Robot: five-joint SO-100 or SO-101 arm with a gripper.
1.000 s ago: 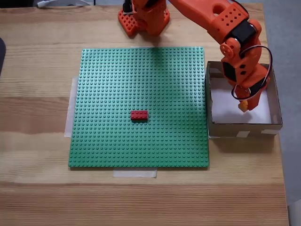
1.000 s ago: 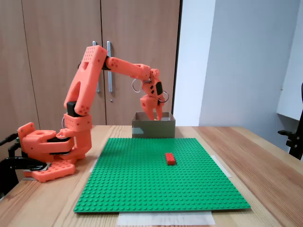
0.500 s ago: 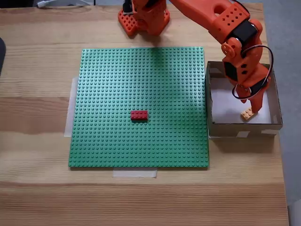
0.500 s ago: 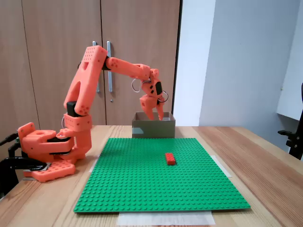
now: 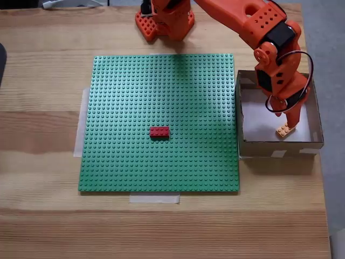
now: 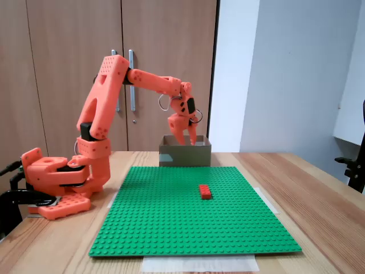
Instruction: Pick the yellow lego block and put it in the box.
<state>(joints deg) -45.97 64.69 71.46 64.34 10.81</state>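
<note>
From above, the wooden surface (image 5: 43, 81) carries a green studded baseplate (image 5: 161, 97) across its middle, held by pale tape strips (image 5: 154, 199) at its left and near edges. A red brick (image 5: 159, 131) sits on the plate, a little toward the near edge. Further right, against the plate's right side, stands the box (image 5: 318, 121), close to the surface's right edge. The yellow lego block (image 5: 283, 130) lies on the box's white floor, near its front wall. The orange arm (image 5: 253, 24) reaches in from the far edge, and the hand (image 5: 288, 112) hangs over the box just above the block, fingers parted and holding nothing. In the side-on view the hand (image 6: 186, 136) points down over the box (image 6: 183, 155).
</note>
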